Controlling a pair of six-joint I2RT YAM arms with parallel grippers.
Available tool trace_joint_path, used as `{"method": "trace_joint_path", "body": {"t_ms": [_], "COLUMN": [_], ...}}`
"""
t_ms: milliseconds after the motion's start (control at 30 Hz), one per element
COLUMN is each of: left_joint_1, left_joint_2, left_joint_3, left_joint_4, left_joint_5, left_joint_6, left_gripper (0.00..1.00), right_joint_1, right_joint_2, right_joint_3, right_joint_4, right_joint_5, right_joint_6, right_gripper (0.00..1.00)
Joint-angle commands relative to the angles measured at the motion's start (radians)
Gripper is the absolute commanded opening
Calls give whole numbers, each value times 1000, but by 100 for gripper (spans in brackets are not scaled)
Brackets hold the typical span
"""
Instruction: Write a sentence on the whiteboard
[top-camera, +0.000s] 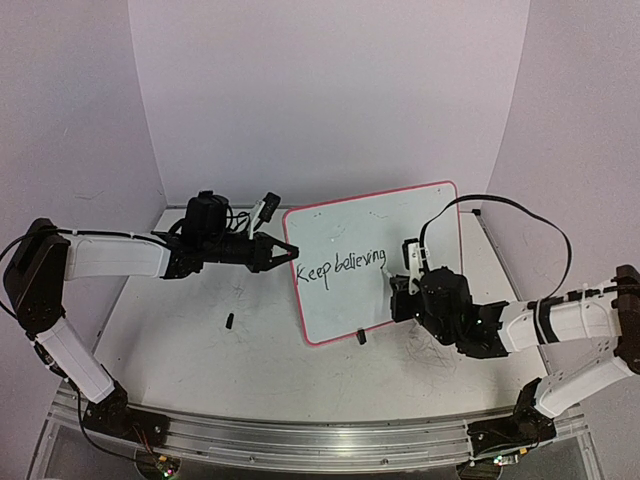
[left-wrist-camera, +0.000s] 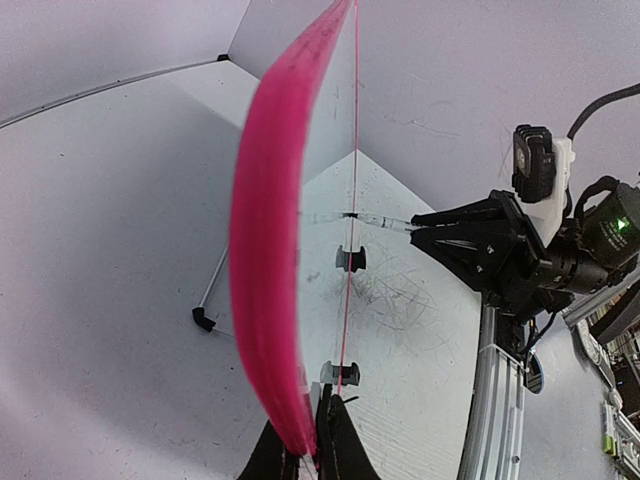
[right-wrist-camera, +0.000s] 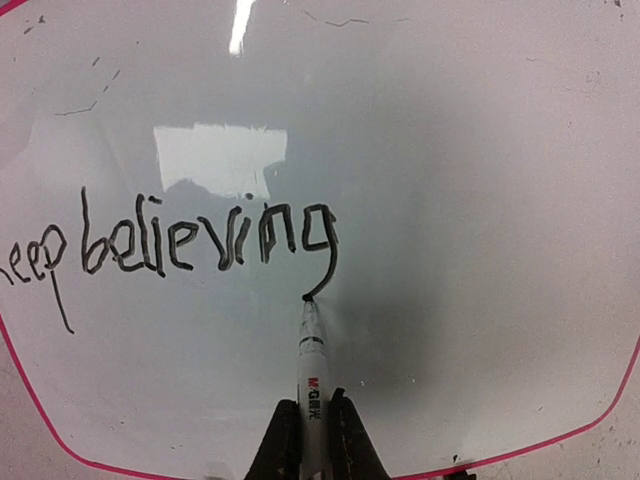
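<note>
Reaching in from the left with its forearm about level, the left arm brings the left gripper (top-camera: 283, 250) (left-wrist-camera: 308, 455) to the left edge of the whiteboard (top-camera: 400, 215) (right-wrist-camera: 480, 200). Both fingers are pinched tight on the pink rim there. The right arm is folded low on the right, wrist turned toward the board face. The right gripper (top-camera: 405, 285) (right-wrist-camera: 313, 440) is clamped on a marker (right-wrist-camera: 311, 350) (left-wrist-camera: 385, 222), whose black tip touches the surface.

The whiteboard sits toward the back right of the bench (top-camera: 200, 350), its far right corner close to the wall. A black clip (top-camera: 361, 337) on its near edge is down at the bench. How steeply the board leans I cannot tell. In the left wrist view it shows edge-on, and the marker meets the face partway along. Bare white board lies to the right of the tip and below the writing, out to the rim. Under the right arm the bench is scuffed, and left of the board a small black piece (top-camera: 229, 321) lies well apart from everything.

The sentence (top-camera: 340, 268) (right-wrist-camera: 200, 240) reads "Keep believing" in thin black letters on one line. The tip rests at the end of the last g's tail. A patch of glare sits just above the letters, and a few faint grey marks show near the top edge.
</note>
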Motion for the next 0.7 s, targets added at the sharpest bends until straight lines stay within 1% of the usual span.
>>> {"method": "trace_joint_path", "body": {"t_ms": [0,100,167,267,367,467,567,667], "left_joint_1": [-14,-14,-14,-14,-15,-14,-14,-14], "left_joint_2": [-15,-12,-15,-17,-16,-13,-9,-11], "left_joint_3": [22,21,19,20,25,25,25,24], "left_joint_4": [-67,-69,-70,-74,-85,-87,-87,-89], "left_joint_5": [-41,-43,-49,-54,-58,-60,-63,-67], "left_joint_6": [109,110,113,119,126,127,127,128], "left_gripper": [0,0,0,0,0,0,0,0], "right_joint_1": [12,12,13,8,-24,-88,-98,-98], "right_joint_2": [14,-6,-57,-137,-202,-212,-190,-156], "right_joint_3": [38,67,61,21,-31,-23,1,1], "right_joint_4": [7,11,-6,-44,-45,-36,20,61], "right_joint_5": [-12,-12,10,44,33,-30,-78,-96], "right_joint_6": [-3,-20,-19,-20,-30,-60,-129,-136], "right_gripper": [0,0,0,0,0,0,0,0]}}
